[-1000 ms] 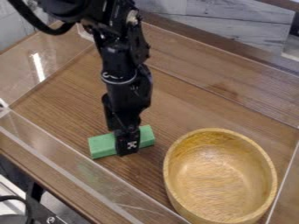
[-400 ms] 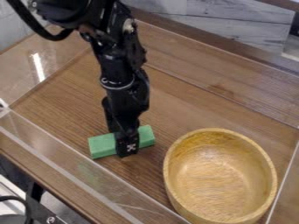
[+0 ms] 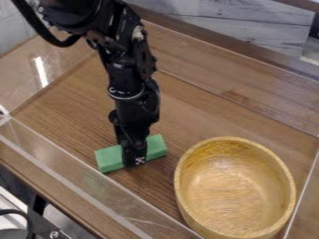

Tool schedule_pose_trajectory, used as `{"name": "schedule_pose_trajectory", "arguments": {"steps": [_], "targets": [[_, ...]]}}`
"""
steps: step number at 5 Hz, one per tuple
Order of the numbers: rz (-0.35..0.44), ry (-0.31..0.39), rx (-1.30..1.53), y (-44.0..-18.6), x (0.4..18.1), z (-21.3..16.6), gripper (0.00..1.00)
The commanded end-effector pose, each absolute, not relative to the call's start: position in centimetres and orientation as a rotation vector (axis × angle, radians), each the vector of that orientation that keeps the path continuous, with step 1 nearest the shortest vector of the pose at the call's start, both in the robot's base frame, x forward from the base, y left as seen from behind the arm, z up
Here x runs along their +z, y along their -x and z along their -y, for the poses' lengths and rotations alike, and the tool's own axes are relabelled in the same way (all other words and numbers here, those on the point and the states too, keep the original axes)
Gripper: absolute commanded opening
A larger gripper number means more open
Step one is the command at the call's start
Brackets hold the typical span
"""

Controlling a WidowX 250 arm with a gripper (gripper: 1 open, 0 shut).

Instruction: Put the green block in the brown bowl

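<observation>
Near the tabletop's front edge, gripper points straight down, clamped on green block lying flat. Brown bowl sits beside it toward front right corner, nothing inside.

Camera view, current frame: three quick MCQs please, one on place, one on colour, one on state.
1. Where is the wooden bowl relative to the block?
A. to its right
B. to its left
C. behind it

2. What colour is the block?
A. red
B. green
C. blue

3. What is in the bowl?
A. the block
B. a spoon
C. nothing

Answers:
1 A, the bowl sits toward the lower right corner.
2 B, it is bright green.
3 C, the block lies on the table under the hand.
</observation>
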State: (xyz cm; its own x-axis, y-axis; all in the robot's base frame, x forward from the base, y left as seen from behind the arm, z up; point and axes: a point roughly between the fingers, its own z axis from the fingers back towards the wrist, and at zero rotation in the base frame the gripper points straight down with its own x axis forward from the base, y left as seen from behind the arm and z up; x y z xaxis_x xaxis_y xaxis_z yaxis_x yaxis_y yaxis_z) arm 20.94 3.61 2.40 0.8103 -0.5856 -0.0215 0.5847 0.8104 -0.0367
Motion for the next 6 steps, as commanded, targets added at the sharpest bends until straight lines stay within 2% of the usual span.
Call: {"name": "schedule_pose_trajectory", "arguments": {"steps": [1,3,4,6], "targets": [[0.001,0.002,-0.6,-21.9,3.9,-4.3,0.0],[0.002,-0.009,-0.56,-22.6,5.6,-4.9,0.0],[0.021,-0.028,-0.521,-23.4,7.3,-5.4,0.0],[0.072,-0.085,-0.287,-24.5,12.2,-6.8,0.0]]}}
